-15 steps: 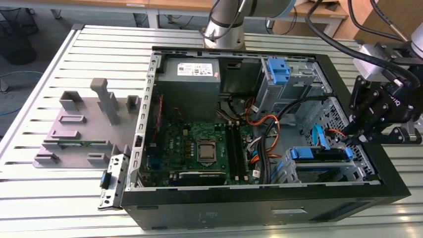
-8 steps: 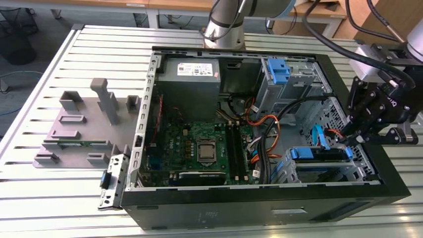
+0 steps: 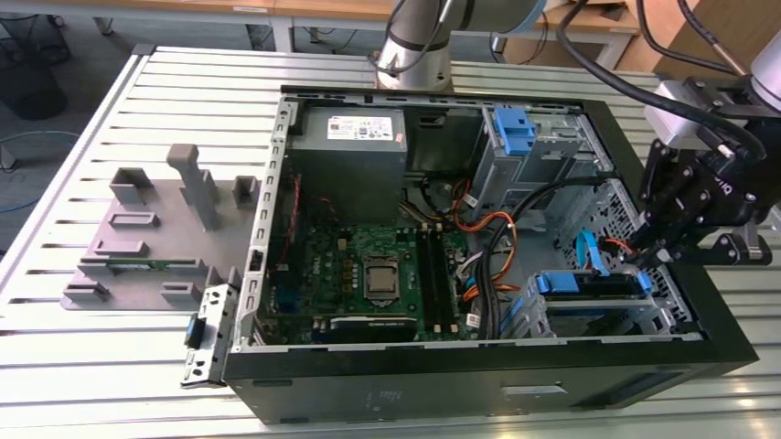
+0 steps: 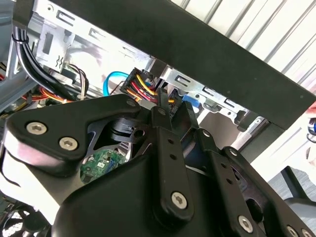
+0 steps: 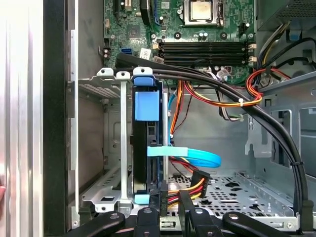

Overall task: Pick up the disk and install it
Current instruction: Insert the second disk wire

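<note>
Inside the computer case [image 3: 488, 361], the disk [image 5: 146, 143] (rigid, fairly heavy, shock-sensitive; best held by its blue bracket edges) sits edge-up in the drive cage [image 5: 111, 148], the tool [image 5: 170, 202] apparently at the power cable connector beside it.

The slatted metal bench [image 3: 146, 101] carries an open black computer case [image 3: 488, 375] lying on its side around the centre. At about nine o'clock from the case, a grey plastic fixture [image 3: 146, 233] rests on the slats.

Blue plastic bracket [image 5: 147, 105], matt
</note>
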`<state>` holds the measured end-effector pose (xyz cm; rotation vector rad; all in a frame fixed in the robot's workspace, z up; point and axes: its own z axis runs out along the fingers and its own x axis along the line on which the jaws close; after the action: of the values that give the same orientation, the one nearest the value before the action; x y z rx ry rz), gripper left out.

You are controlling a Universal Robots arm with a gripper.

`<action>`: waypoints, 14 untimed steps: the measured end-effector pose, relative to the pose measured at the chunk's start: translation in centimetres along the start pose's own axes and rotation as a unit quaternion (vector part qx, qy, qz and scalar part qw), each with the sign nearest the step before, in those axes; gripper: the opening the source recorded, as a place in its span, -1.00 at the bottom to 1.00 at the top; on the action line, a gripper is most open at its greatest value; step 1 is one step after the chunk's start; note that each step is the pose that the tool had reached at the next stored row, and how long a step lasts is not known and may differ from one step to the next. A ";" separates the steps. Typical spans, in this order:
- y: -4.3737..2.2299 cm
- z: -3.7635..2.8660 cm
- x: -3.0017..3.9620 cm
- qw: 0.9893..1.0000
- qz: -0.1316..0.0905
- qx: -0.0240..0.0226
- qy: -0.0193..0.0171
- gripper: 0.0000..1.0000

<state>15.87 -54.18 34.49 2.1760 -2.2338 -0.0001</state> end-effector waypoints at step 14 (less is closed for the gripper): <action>0.41 -0.19 0.02 1.000 0.000 0.001 0.000 -0.40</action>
<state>15.47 -54.18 34.69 2.1772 -2.2350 0.0025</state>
